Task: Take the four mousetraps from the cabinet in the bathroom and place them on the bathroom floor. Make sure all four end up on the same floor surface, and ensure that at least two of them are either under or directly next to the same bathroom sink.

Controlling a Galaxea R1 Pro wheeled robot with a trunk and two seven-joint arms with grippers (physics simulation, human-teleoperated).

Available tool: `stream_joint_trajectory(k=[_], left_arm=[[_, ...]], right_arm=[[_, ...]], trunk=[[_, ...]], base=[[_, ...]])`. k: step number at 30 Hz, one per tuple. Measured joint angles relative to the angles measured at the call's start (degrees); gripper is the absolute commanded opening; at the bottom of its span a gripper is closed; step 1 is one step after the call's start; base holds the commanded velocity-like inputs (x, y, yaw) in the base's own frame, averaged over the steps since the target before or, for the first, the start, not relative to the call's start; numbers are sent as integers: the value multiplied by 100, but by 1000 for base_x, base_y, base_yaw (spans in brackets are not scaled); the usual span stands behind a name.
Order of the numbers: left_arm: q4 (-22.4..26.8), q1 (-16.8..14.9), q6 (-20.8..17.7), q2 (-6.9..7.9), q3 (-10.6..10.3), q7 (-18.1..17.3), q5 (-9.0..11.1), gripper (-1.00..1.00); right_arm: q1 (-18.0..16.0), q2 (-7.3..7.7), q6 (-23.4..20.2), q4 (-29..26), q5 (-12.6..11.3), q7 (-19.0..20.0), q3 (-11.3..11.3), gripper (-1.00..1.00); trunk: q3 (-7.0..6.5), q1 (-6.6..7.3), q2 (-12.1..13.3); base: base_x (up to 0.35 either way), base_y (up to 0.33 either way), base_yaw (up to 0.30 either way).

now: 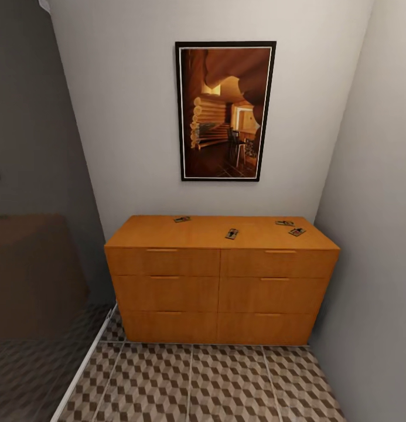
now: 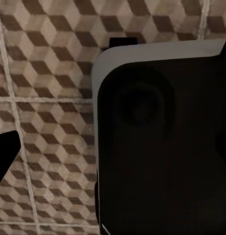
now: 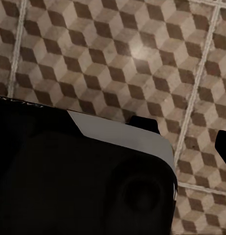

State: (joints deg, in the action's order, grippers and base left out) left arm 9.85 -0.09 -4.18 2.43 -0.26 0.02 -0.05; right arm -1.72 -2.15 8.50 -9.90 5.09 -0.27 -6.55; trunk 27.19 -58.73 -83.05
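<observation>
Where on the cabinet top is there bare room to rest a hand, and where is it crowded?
On the cabinet top, free patches lie along the front edge and between the left mousetrap and the middle mousetrap. The left front corner is bare too. It is crowded at the right rear, where two mousetraps sit close together.

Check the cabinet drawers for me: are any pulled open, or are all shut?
All shut. On the cabinet every drawer front sits flush with its neighbours, no gaps or shadows. The four mousetraps lie on its top, not inside.
</observation>
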Motion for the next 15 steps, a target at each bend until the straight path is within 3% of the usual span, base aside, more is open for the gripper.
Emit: stream_joint_trajectory(k=[9,15], left_arm=[[-206,1,264,108,-16,0,-16,100],[-471,1,308,99,-14,-2,-5,100]], right_arm=[[0,40,63,114,18,-20,1,100],[0,18,74,115,17,-21,2,100]], trunk=[[0,0,0],[0,0,0]], base=[[0,0,0],[0,0,0]])
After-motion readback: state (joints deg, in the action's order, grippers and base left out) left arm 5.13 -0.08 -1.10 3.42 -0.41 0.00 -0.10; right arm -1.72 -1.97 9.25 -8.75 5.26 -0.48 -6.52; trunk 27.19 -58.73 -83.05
